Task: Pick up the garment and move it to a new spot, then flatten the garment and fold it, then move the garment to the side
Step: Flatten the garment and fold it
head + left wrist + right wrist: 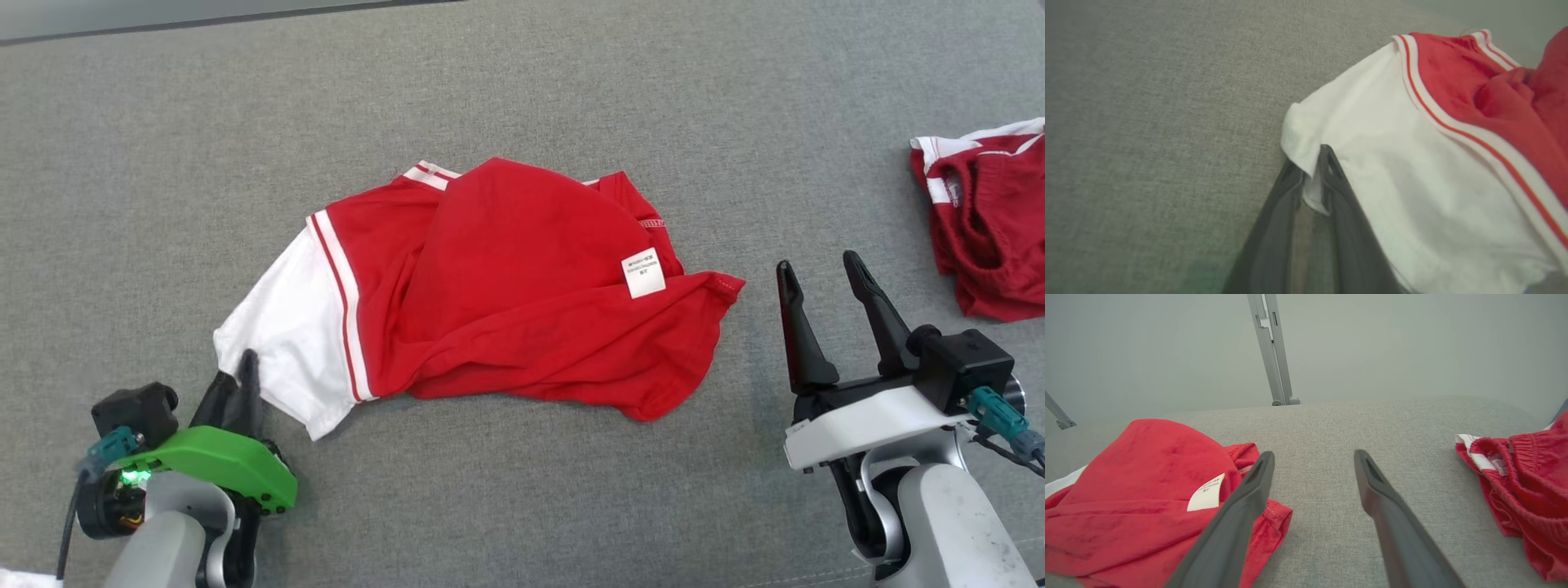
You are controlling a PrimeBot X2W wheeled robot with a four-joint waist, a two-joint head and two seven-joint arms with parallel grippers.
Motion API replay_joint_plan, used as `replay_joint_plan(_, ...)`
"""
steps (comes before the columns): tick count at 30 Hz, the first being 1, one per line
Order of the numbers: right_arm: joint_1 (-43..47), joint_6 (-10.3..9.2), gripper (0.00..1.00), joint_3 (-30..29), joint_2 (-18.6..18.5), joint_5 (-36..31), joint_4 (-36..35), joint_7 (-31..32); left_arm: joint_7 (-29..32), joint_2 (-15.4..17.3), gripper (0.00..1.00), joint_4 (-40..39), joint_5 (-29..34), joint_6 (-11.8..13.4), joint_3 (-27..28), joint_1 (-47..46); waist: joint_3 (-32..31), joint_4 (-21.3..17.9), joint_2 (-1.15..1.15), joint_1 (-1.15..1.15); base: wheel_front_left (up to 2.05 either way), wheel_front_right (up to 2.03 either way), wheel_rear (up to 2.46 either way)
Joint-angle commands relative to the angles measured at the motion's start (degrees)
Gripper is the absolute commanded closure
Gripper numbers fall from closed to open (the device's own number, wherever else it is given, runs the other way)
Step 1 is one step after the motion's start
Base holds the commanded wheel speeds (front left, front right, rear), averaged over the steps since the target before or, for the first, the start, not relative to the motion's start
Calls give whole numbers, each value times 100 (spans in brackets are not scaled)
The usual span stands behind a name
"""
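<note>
shirt [506, 286] lies crumpled mid table [571, 82], soft, light, floppy. your left gripper [243, 367] pinches white sleeve corner [1298, 134]; right gripper [818, 263] gapes wide, free. you'd best take red hem corner [722, 287] near it.

The red garment [522, 318] lies crumpled at centre, its white sleeve [282, 327] toward eight o'clock, its label [643, 272] toward three.

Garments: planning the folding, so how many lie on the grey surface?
2. A red-and-white shirt lies crumpled in the middle, its white sleeve pinched by the left gripper; red shorts lie at the right edge, partly out of frame.
</note>
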Motion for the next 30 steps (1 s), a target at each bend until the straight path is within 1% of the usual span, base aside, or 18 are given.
replay_joint_plan(1, 49, -6, 0, -17, -34, -23, -6, -15, -107, -35, 0, -133, 34, 65, -8, 168, -67, 20, 0, 0, 0, 0, 0)
replay_joint_plan(5, 82, -6, 0, -37, -62, -56, -14, -13, -593, -78, 0, -791, 333, 315, 91, 307, -235, 42, 0, 0, 0, 0, 0)
replay_joint_plan(9, 129, -6, 0, -63, -104, -138, -38, 31, -745, -125, 0, -1490, 779, 533, 203, 421, -432, 78, 0, 0, 0, 0, 0)
replay_joint_plan(11, 163, -6, 0, -82, -122, -183, -51, 58, -767, -165, 0, -1829, 1026, 596, 277, 494, -526, 100, 0, 0, 0, 0, 0)
replay_joint_plan(15, 255, -6, 0, -105, -120, -262, -102, 105, -774, -229, 0, -2491, 1506, 563, 577, 659, -702, 125, 0, 0, 0, 0, 0)
replay_joint_plan(18, 319, -6, 0, -124, -120, -281, -133, 132, -776, -263, 0, -2740, 1767, 474, 749, 819, -836, 138, 0, 0, 0, 0, 0)
replay_joint_plan(23, 432, -6, 0, -111, -139, -320, -178, 195, -777, -170, 0, -2805, 1988, 374, 903, 1184, -1005, 142, 0, 0, 0, 0, 0)
replay_joint_plan(30, 537, -6, 0, -165, -156, -330, -270, 254, -778, -131, 0, -2739, 2035, 311, 867, 1446, -1047, 188, 0, 0, 0, 0, 0)
